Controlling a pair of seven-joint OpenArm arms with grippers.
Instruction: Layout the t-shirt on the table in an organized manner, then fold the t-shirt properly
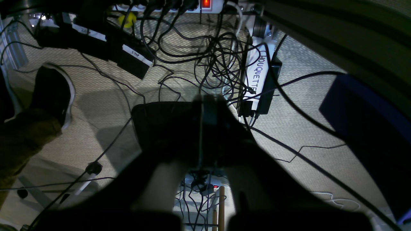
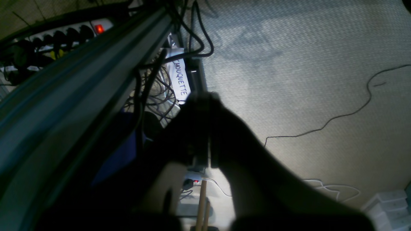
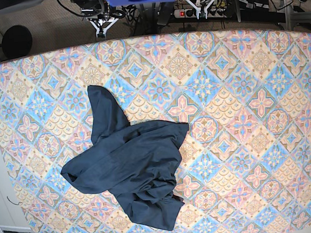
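On the tiled table (image 3: 240,87), soft navy t-shirt (image 3: 133,167) lies crumpled.

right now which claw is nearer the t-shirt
Right. The right claw is parked off the far edge of the table on the side where the t-shirt lies; the left claw is farther across.

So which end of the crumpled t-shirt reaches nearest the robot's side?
The long narrow flap of the t-shirt, pointing up in the base view; the other ends lie farther down the table.
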